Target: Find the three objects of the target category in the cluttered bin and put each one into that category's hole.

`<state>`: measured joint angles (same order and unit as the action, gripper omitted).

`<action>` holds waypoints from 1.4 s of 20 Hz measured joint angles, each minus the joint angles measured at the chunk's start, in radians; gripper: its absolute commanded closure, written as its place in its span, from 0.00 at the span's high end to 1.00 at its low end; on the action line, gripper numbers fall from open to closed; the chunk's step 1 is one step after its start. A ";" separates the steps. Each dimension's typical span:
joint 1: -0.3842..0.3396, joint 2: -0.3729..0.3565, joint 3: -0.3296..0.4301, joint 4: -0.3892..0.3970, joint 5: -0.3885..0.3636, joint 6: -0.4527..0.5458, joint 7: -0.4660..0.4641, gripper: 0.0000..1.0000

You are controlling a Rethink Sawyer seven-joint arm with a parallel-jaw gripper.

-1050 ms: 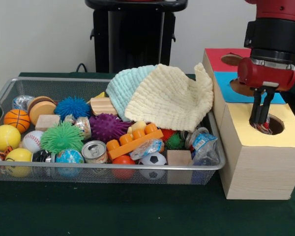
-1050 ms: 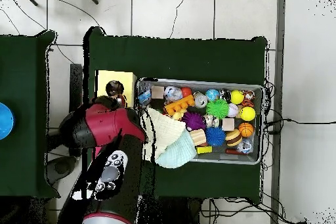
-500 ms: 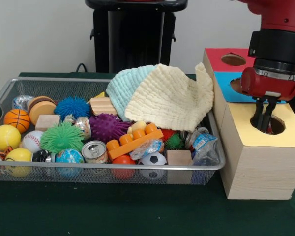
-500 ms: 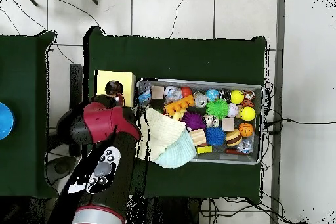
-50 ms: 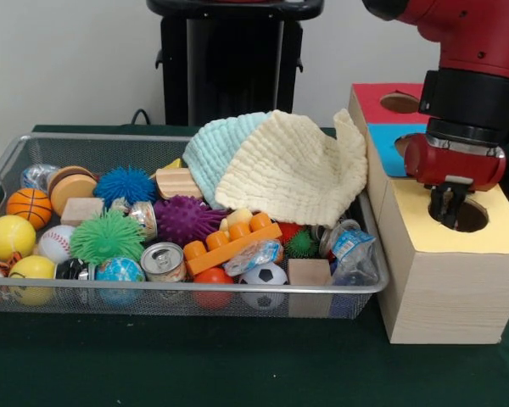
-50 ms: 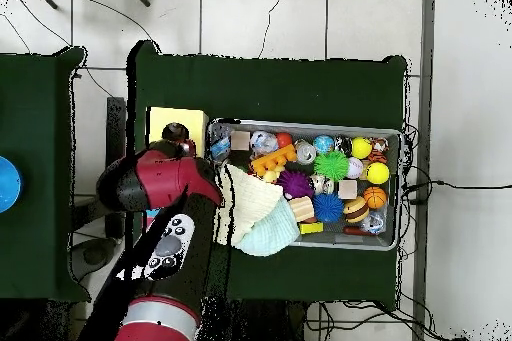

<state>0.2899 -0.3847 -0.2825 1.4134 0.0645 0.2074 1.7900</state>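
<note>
One claw point(image 5: 446, 210) above yellow hole point(image 5: 463, 215) — hole directly beneath.

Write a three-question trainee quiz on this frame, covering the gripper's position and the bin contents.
1. True or false: the gripper hangs over the hole in the yellow panel of the wooden box.
2. What drapes over the bin's back corner beside the box? A) two cloths B) a towel roll C) a plastic bag
3. Fill in: the open can lies at the bin's ____ wall in the front view.

Key: 1 true; 2 A, a cream cloth over a pale blue one; 3 near.
</note>
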 measured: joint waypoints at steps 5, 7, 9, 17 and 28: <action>-0.015 0.004 0.013 -0.011 0.000 0.000 0.000 0.00; -0.028 0.002 0.026 -0.011 0.000 0.000 0.000 0.00; -0.035 0.002 0.032 -0.012 0.000 0.000 0.000 0.00; -0.075 -0.005 0.075 -0.005 -0.001 0.000 0.000 0.00; -0.113 -0.165 0.128 0.124 -0.001 0.058 0.000 0.00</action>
<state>0.1765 -0.5497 -0.1542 1.5372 0.0631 0.2652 1.7900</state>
